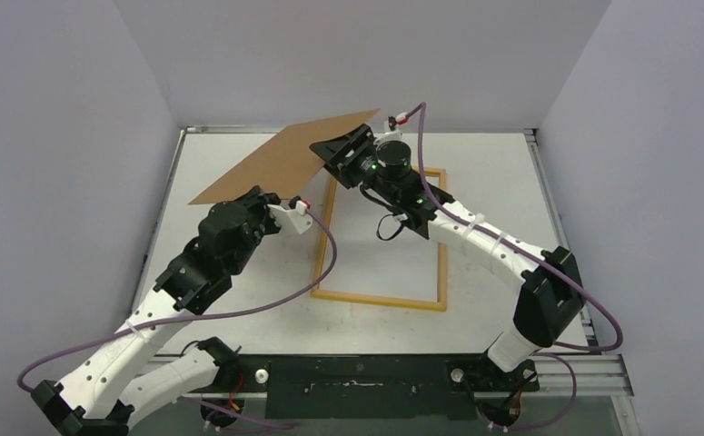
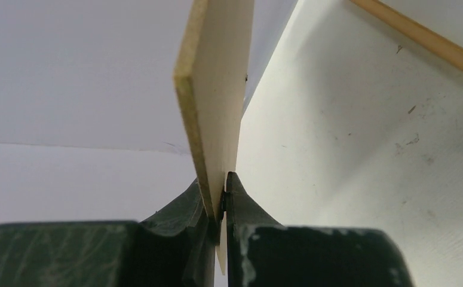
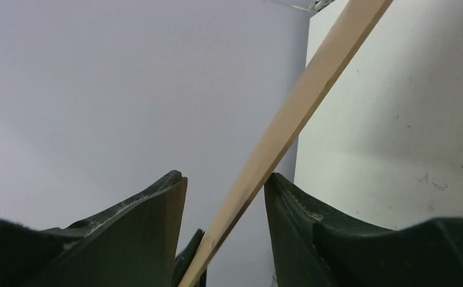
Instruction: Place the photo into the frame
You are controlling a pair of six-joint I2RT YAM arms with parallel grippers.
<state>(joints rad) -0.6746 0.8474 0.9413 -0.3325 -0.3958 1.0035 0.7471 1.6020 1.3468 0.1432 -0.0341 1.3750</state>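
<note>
Left wrist: my left gripper [image 2: 220,192] is pinching the panel [image 2: 214,89] tight. Right wrist: my right gripper [image 3: 226,185] is gaping around the panel's edge, not gripping it. With one pinch carrying it all, I'm guessing it could pivot and whack the frame [image 1: 380,299]. Top view: the panel's hanging tilted in the air. The frame's lying flat on the table [image 1: 502,173], just right of my left gripper. Not spotting the photo, maybe it's the white inside the frame.

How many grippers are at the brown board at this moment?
2. The left gripper is shut on the near edge of the brown board. The right gripper is at the board's right edge, its jaws apart around it, not clamping.
</note>
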